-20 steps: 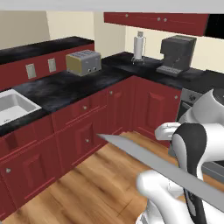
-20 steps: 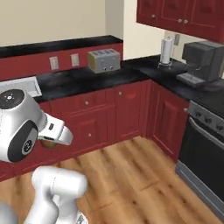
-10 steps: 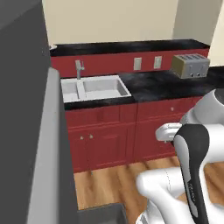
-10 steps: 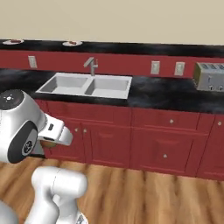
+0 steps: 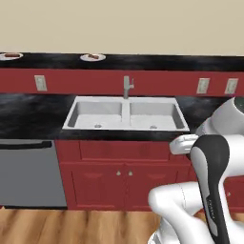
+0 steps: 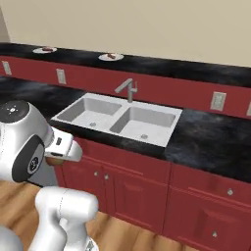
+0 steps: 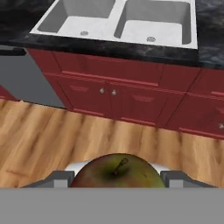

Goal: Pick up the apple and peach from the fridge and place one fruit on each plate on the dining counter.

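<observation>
Apple (image 7: pixel 117 171) sits clamped in the hand (image 7: pixel 117 177), a green-red fruit with its stalk up, the two dark tips pressed to its sides in the hand view, above the wood floor (image 7: pixel 65 135). A second ago the base cameras looked at a corner with a toaster and a coffee machine; half a second ago the sink was coming in from one side; now it is dead ahead. That is the base turning, not the kitchen moving.

Going left to right in the left base view: a grey dishwasher (image 5: pixel 28 174) low at the left edge, then the double sink (image 5: pixel 126 113) with its tap (image 5: pixel 127 87) set in the near tabletop (image 5: pixel 28 114), then the arm (image 5: pixel 209 190) rising at the right. Behind and above the sink runs the dining tabletop (image 5: pixel 157 62), and on it stand two plates, one far left (image 5: pixel 10 55) and one nearer the middle (image 5: pixel 93 57). Each seems to carry something small and dark, too small to name.

So the fruit is out of the fridge and I'd judge the robot is mid-carry; the plates lie well apart from the hand, beyond the sink, so more driving seems needed.
</observation>
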You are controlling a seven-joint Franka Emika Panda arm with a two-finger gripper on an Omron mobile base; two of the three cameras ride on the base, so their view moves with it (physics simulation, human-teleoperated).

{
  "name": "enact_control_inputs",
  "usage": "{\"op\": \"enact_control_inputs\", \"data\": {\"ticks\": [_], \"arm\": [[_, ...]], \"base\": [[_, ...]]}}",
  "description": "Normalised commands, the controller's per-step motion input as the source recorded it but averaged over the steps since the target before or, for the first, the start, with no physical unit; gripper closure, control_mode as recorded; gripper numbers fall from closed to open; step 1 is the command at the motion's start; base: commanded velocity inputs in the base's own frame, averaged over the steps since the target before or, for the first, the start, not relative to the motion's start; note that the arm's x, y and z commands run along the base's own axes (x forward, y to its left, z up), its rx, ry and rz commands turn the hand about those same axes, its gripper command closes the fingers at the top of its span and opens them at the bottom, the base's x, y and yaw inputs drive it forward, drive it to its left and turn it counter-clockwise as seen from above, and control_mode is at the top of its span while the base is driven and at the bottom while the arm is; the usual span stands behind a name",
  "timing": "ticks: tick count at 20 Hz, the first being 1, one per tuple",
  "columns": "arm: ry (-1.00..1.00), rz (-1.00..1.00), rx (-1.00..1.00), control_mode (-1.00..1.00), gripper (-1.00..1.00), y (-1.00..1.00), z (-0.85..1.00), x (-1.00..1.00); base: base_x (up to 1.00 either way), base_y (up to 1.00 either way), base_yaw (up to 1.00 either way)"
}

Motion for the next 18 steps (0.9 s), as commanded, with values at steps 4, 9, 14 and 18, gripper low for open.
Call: {"op": "enact_control_inputs", "data": {"ticks": [4, 9, 14, 18], "arm": [[0.00, 0.00, 0.00, 1.00, 1.00, 0.00, 0.00, 0.00], [0.00, 0.00, 0.00, 1.00, 1.00, 0.00, 0.00, 0.00], [0.00, 0.00, 0.00, 1.00, 1.00, 0.00, 0.00, 0.00], [0.00, 0.00, 0.00, 1.00, 1.00, 0.00, 0.00, 0.00]], "base": [[1.00, 0.02, 0.27], [0.97, 0.71, 0.44], [0.59, 0.95, 0.55], [0.52, 1.00, 0.44]]}}
